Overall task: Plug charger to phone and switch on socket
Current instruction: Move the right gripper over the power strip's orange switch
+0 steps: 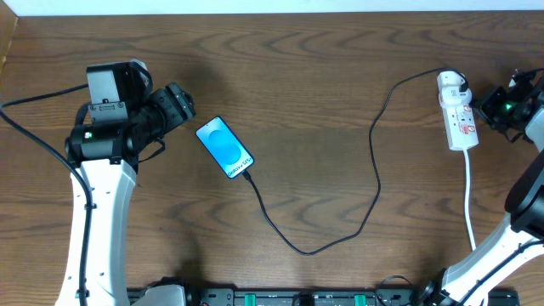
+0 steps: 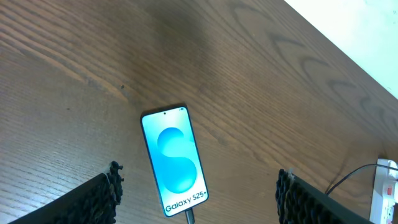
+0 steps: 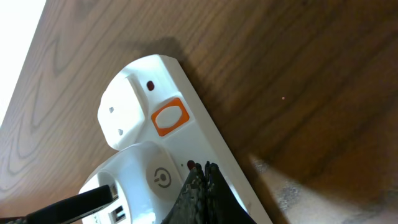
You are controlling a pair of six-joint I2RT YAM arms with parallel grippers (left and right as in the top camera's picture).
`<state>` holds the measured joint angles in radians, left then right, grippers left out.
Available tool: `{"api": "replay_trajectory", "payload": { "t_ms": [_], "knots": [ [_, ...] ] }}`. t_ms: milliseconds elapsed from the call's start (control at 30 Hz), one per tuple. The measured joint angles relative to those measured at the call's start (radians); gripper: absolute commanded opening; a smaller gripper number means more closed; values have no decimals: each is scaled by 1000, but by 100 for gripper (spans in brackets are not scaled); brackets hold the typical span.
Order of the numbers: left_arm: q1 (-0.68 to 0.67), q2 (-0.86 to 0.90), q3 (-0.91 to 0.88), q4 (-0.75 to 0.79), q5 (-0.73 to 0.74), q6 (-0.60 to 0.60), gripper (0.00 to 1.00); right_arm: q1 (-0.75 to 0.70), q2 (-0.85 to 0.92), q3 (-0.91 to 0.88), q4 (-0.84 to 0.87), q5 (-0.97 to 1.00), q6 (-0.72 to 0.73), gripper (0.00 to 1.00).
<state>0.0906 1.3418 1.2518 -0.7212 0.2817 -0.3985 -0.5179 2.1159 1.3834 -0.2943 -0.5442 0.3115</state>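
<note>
The phone (image 1: pixel 225 149) lay face up on the wooden surface (image 1: pixel 323 68), screen lit. The thin black cable (image 1: pixel 374 161) was seated in its lower end and looped away to the white power strip (image 1: pixel 461 119) at the right. The left tool (image 1: pixel 181 104) hovered over the phone with its fingers (image 2: pixel 93 199) spread wide, gripping nothing. The right tool (image 3: pixel 202 177) had its tips pressed together at the strip's top face, just beside the adapter (image 3: pixel 146 180) (whether they bore down or only hovered, I could not tell). What remained, by my reading, was the switch (image 3: pixel 170 117). The closed tips should land squarely on the orange rocker and push straight down, without nudging the adapter or sliding the light strip.
</note>
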Motion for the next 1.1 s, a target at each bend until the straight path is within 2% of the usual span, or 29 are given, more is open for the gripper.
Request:
{"api": "replay_trajectory", "payload": {
  "t_ms": [667,1100],
  "knots": [
    [0,0,0,0,0,0,80,16,4,3,-32,23,14,1],
    [0,0,0,0,0,0,80,47,-4,16,-64,105,22,1]
  ]
}}
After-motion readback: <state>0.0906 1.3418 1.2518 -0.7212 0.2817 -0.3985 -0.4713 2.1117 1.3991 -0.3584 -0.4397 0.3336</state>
